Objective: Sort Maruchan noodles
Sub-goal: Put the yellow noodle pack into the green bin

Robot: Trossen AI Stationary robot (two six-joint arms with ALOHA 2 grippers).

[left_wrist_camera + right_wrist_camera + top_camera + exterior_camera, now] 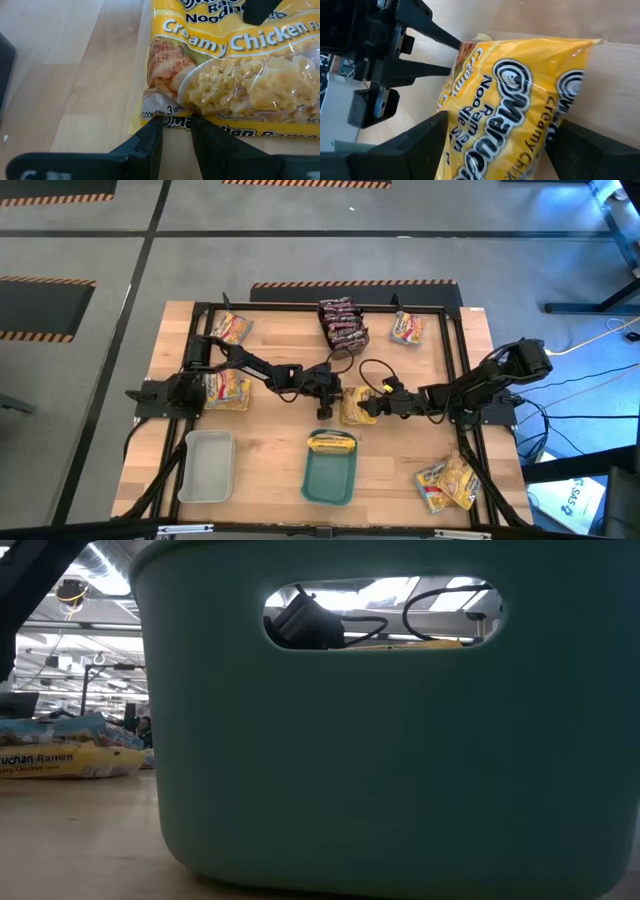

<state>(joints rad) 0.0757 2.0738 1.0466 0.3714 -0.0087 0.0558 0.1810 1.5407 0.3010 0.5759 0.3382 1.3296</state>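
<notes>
A yellow Creamy Chicken noodle packet [354, 406] lies mid-table between both grippers. My left gripper [176, 122] reaches in from the table's left and is part open at the packet's left end. My right gripper [500, 125] comes from the right and is open, one finger on each side of the same packet [520, 100]; I cannot tell whether they touch it. Another yellow packet [332, 443] lies on the far end of the teal tray [328, 480]. Dark maroon packets [340, 322] are stacked at the far edge. My left gripper is at the end seam [170, 111] of the yellow packet, near one corner, with its two fingertips [152, 132] apart. The fingers slant down from the table's left. The packet stretches away from them face up, with its far part on the wood.
Loose yellow packets lie at the far left [232, 330], the left [228, 390], the far right [407, 328] and the near right [447, 483]. A grey tray [207, 465] stands near left. The teal tray's wall [380, 760] fills the low view.
</notes>
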